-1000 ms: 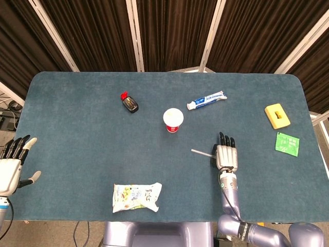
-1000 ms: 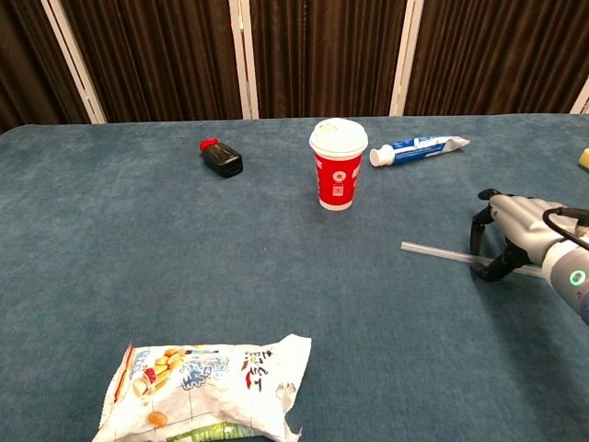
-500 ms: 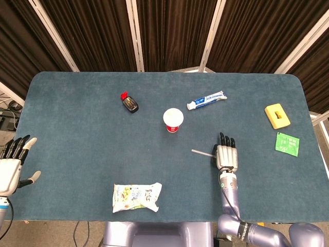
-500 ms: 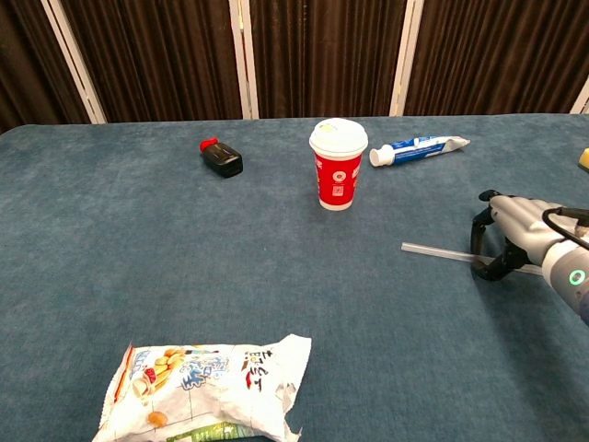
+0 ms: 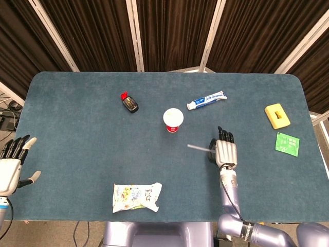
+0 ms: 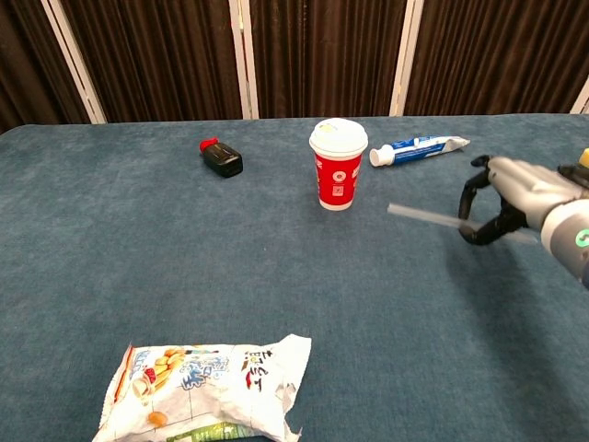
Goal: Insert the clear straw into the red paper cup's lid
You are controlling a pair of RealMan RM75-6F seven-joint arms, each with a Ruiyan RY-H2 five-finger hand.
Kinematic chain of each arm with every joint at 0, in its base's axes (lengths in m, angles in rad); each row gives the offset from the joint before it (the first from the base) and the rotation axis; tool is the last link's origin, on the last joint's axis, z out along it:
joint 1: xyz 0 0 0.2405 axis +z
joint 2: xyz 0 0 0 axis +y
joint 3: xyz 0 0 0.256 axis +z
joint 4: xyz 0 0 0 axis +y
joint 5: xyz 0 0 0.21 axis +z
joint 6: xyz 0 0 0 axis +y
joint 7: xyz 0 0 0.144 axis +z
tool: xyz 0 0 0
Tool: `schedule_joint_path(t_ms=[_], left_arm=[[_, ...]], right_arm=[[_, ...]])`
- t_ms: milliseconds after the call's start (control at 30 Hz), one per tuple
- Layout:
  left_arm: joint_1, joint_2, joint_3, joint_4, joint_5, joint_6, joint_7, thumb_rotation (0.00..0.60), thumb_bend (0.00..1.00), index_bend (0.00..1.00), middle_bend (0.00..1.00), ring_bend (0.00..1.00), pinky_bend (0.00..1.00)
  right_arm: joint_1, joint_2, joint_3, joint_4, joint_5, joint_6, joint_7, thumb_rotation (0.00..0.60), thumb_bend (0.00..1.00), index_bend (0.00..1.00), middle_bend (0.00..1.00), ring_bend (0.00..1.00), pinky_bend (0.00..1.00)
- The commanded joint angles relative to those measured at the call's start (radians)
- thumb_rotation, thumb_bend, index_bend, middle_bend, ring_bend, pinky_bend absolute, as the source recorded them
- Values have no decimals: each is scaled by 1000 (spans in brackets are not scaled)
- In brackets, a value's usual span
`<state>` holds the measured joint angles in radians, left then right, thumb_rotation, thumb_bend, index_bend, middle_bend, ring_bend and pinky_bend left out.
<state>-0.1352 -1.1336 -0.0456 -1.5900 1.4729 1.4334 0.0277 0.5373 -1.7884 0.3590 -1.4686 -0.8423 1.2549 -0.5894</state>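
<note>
The red paper cup [image 5: 173, 121] [image 6: 338, 175] with its white lid stands upright near the middle of the table. My right hand [image 5: 224, 151] [image 6: 504, 199] pinches the clear straw [image 5: 197, 148] [image 6: 421, 217] and holds it level above the cloth, its free end pointing left toward the cup. The straw's tip is a short way right of the cup and below lid height in the chest view. My left hand [image 5: 12, 165] hangs off the table's left edge, fingers spread and holding nothing.
A toothpaste tube [image 5: 206, 100] lies behind the cup to the right, and a small dark bottle with a red cap [image 5: 129, 103] to its left. A snack bag [image 5: 136, 196] lies at the front. A yellow block [image 5: 277, 115] and a green packet [image 5: 287, 143] sit at the right edge.
My right hand has lifted the straw off the table and carried it up and slightly toward the cup. The left hand has not moved.
</note>
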Motion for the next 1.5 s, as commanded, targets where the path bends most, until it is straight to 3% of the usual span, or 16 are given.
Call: schedule_joint_path(t_ms=[33,100,233,333,533,833,1067,1300,1500], left_arm=[[1,0,-1,0,0,2,-2,600,247,89,0,0,0],[1,-1,-2,2,-2,2,-1,600,247,89,0,0,0],[1,-3,-4,3,-6,3,2,600,248,89,0,0,0],[1,-4,-6,3,-10,3,7,600,247,90,0,0,0],[0,-10,-12,3,-20,5,20,600,247,91,0,0,0],[-2,-19,-22,11,-38,3,42,600,246,97,0,0,0],[-5,-29,-26,18,-44,3,59,600,247,101,0,0,0],[-5,-29,-28,18,-51,-1,61,600,247,103,0,0,0],[-6,-26,-28,16,-53,-6,49,600,247,104,0,0,0]], right_arm=[[-4,95,143,-185,52,-7,110,600,388,567,0,0,0],[-7,152,229,-276,118,-31,161,600,387,568,0,0,0],[-4,202,323,-348,192,-50,229,600,384,568,2,0,0],[-1,240,422,-408,278,-91,331,600,379,568,10,0,0],[20,262,539,-436,459,-234,548,600,375,570,25,0,0],[102,210,566,-332,481,-306,750,600,373,578,49,0,0],[176,117,600,-232,406,-298,931,600,370,578,71,0,0],[226,47,581,-136,327,-275,1021,600,362,578,78,0,0],[289,-41,530,-15,230,-227,1078,600,361,579,80,0,0]])
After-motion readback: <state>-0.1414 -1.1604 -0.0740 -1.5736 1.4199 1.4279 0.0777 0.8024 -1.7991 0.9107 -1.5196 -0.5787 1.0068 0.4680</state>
